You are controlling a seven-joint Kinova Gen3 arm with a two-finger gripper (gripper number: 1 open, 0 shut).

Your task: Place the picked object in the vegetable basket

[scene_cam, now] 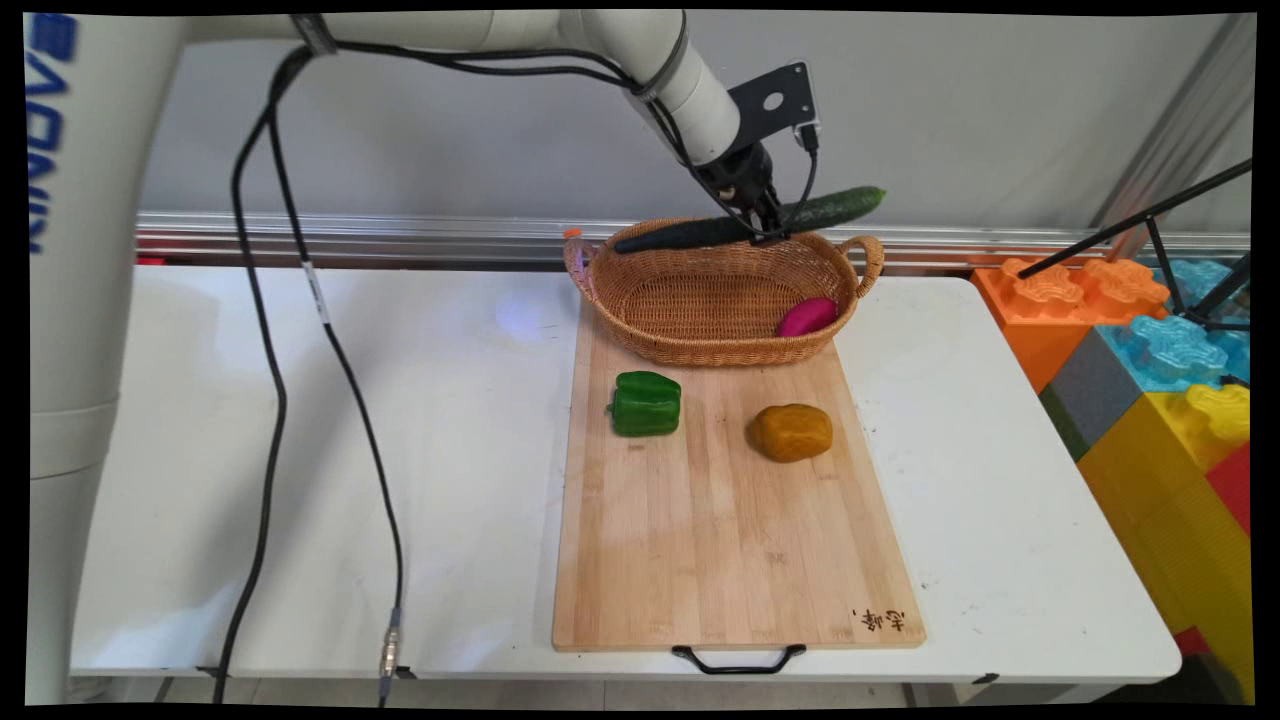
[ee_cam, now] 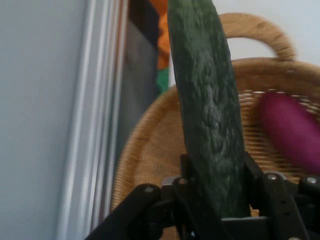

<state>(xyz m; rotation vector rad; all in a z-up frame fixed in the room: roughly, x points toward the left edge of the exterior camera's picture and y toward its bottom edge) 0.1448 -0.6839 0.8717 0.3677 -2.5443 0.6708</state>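
Green cucumber [scene_cam: 800, 217] is clamped in the closed tool [scene_cam: 768, 228], held level above the far rim of the wicker basket [scene_cam: 640, 300]. Inside lies what looks like a purple eggplant [scene_cam: 806, 316], while the green pepper [scene_cam: 646, 402] and a brownish potato [scene_cam: 792, 432] sit just nearer on the wooden board [scene_cam: 720, 560] on the white counter [scene_cam: 450, 450].

Green pepper [scene_cam: 646, 402] & brown potato [scene_cam: 792, 432] on board [scene_cam: 700, 540].

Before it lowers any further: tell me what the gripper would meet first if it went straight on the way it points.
Probably the basket. The gripper, shut on the cucumber, points down into it; the purple vegetable lies off to one side. Depth is unclear.
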